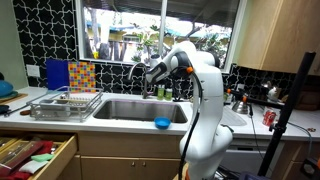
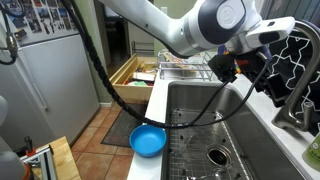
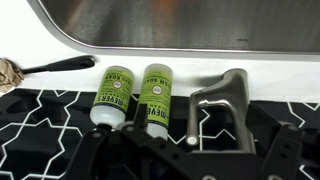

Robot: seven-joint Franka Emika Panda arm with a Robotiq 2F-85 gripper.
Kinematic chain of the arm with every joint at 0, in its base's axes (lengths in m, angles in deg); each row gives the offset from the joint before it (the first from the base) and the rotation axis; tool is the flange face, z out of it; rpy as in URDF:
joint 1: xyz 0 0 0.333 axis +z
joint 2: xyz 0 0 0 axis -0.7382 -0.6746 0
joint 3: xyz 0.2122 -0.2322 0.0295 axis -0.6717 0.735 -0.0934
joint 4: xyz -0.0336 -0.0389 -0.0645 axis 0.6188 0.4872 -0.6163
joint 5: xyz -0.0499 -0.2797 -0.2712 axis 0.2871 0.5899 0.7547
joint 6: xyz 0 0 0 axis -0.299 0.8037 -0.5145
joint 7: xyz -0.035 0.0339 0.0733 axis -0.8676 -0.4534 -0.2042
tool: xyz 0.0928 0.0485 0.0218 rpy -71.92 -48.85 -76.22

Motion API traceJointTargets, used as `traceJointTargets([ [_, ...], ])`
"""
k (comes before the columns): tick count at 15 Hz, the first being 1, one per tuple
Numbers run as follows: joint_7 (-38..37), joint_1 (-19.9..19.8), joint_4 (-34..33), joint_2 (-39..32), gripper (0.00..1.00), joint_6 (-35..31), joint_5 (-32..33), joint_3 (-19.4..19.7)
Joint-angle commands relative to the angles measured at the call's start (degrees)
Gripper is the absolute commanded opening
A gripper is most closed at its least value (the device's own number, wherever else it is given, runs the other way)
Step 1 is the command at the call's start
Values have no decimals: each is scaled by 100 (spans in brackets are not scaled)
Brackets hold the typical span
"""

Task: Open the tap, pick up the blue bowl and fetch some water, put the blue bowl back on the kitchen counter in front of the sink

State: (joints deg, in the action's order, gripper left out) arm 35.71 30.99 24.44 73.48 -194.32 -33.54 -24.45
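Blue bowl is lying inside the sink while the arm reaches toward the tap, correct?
Not quite. The blue bowl sits on the counter in front of the sink, not inside it, as both exterior views show. The rest holds.

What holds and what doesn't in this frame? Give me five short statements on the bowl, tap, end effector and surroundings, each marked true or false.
1. The blue bowl sits on the kitchen counter in front of the sink. True.
2. The end effector grips the blue bowl. False: it is up by the tap, apart from the bowl.
3. Two green bottles are next to the tap in the wrist view. True.
4. The drawer below the counter is closed. False: it is pulled open.
5. The wire dish rack lies inside the sink. False: it is on the counter beside it.
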Motion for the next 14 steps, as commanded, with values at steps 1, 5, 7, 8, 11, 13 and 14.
traceJointTargets([
  [1, 74, 212, -37, -32, 100, -5, -98, 232],
  [5, 131, 217, -254, -343, 100, -250, -385, 256],
  [7, 145, 268, -328, -476, 100, -540, -384, 303],
  [8, 208, 277, -371, -566, 100, -667, -441, 315],
  [11, 272, 306, -703, -942, 100, -819, -575, 430],
  [13, 201, 351, -997, -1210, 100, -818, -604, 583],
  [14, 150, 380, -1158, -1335, 100, -787, -574, 679],
])
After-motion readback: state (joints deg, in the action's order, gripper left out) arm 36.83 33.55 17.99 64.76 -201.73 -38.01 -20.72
